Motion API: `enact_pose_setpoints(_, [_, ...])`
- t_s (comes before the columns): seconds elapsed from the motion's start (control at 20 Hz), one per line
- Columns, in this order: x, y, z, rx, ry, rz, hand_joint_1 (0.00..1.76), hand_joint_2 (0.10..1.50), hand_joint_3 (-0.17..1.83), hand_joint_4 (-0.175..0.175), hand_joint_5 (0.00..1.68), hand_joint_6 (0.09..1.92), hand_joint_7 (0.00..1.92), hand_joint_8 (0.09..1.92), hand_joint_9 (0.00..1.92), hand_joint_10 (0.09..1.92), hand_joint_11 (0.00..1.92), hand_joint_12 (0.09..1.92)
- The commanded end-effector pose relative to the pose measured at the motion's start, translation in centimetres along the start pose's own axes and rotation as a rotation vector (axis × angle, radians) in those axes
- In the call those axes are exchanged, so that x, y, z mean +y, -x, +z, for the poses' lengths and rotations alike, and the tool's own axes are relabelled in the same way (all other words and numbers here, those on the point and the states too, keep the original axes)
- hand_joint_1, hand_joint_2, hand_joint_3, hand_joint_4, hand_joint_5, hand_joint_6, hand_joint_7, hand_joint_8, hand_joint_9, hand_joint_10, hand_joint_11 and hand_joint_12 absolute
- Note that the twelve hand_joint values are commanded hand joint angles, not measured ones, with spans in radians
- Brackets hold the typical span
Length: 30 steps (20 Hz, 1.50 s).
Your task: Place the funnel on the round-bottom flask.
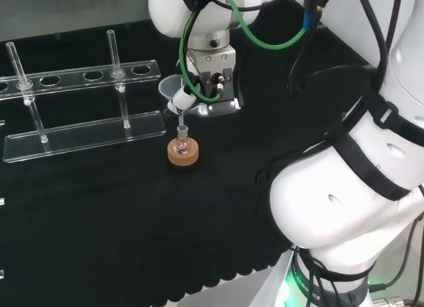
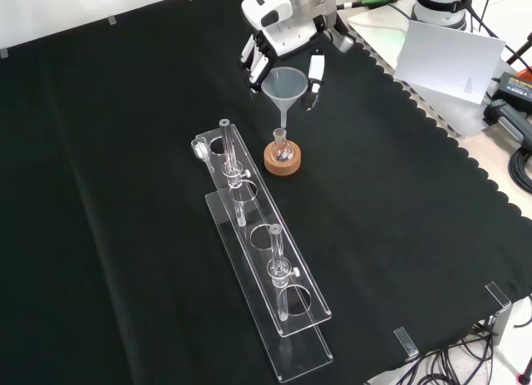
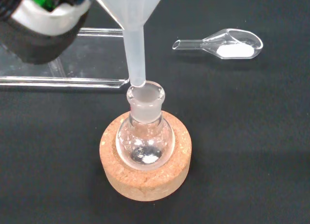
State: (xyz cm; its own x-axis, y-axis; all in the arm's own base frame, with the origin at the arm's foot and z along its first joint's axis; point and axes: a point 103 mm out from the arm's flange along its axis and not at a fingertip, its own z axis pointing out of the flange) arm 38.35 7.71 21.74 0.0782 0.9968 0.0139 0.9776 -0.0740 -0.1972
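A translucent white funnel (image 3: 133, 25) is seen with its stem tip just at the rim of the neck of a small clear round-bottom flask (image 3: 144, 137), which is seated upright in a cork ring stand (image 3: 145, 173) on the black-clothed counter (image 3: 252, 151). A blurred black and white part of the hand (image 3: 41, 21) is shown close beside the funnel's cone. Beyond the flask, a clear plastic rack base (image 3: 63, 74) is seen, and well apart from it a clear glass scoop (image 3: 223, 42) holding white powder is laid on the cloth.
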Motion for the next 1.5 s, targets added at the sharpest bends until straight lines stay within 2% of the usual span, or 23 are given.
enact_pose_setpoints(0.05, [0.1,0.0,0.6,-0.001,-0.001,0.009,1.02,1.07,0.05,0.175,1.0,0.98,1.01,0.92,1.21,0.64,0.72,1.21])
enact_pose_setpoints(0.75, [0.8,0.0,1.8,0.012,0.002,-0.011,1.02,1.07,0.05,0.175,0.99,0.98,1.01,0.92,1.21,0.64,0.73,1.2])
enact_pose_setpoints(1.5, [1.2,0.4,3.2,0.015,-0.008,-0.002,1.02,1.08,0.04,0.175,0.99,0.99,1.01,0.92,1.21,0.64,0.74,1.2])
